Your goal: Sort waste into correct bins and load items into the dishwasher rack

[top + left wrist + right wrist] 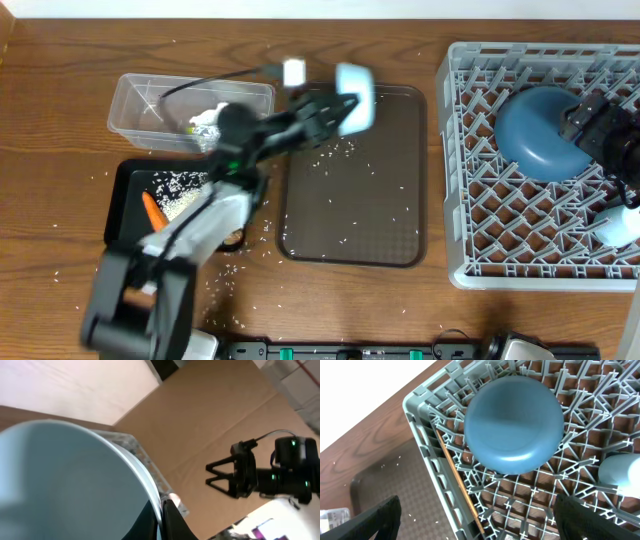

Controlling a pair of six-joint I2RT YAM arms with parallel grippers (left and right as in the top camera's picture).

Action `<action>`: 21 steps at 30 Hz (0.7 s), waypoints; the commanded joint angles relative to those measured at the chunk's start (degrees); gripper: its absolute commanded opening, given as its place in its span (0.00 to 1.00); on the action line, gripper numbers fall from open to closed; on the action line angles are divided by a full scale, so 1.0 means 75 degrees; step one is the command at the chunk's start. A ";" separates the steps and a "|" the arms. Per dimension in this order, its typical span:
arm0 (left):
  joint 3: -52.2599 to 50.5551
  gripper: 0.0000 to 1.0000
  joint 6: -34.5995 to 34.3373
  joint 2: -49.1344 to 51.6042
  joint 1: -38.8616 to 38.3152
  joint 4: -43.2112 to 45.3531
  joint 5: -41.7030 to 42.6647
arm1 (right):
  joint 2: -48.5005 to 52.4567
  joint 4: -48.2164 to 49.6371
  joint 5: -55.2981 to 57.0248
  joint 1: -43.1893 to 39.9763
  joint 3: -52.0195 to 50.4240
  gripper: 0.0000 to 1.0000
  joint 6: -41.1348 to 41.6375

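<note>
Cup [357,92], light blue, held by left gripper [338,109] over tray [385,225].

Light-blue cup [352,95]: motion-smeared at upper centre overhead; fills the left of the left wrist view, cut by its edges.
Left end effector [335,108]: blurred overhead.
Black tub [126,198]: right part hidden under the left arm [190,235], lower left.
Pale cup [622,225]: cut by the right edge overhead; inside colour unreadable.
Right end effector [480,520]: only two fingers show, cropped at the lower corners.
Rack [470,230]: right side runs off frame.
</note>
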 commanded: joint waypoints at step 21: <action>0.4645 0.06 -0.2232 0.4654 -0.2410 0.0408 -0.0702 | -0.0082 -0.0758 -0.0015 -0.0064 0.0154 0.91 0.0131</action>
